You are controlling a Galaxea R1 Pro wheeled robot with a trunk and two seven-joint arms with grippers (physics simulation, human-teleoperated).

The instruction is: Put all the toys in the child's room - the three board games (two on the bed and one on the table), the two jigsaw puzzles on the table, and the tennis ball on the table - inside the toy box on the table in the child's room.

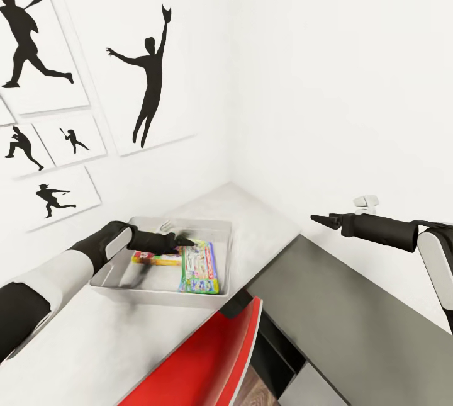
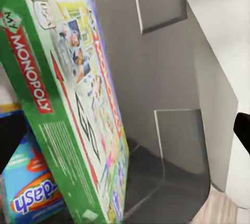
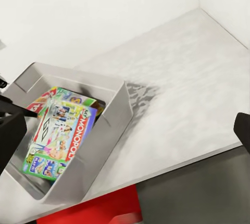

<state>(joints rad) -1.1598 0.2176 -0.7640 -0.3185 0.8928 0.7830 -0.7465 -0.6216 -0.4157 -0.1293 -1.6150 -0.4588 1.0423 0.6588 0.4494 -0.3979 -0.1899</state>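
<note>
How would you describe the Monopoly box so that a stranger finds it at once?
Look at the pale desk below the silhouette pictures, then at the grey toy box on it. Inside, near the left gripper, lies the Monopoly box: green-edged with a red name band, topmost among the boxes.

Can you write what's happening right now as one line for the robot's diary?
left gripper: over toy box | Monopoly box: inside | right gripper: empty, away

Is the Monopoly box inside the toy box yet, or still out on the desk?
Inside. The Monopoly box lies within the toy box's grey walls, atop other game boxes.
</note>
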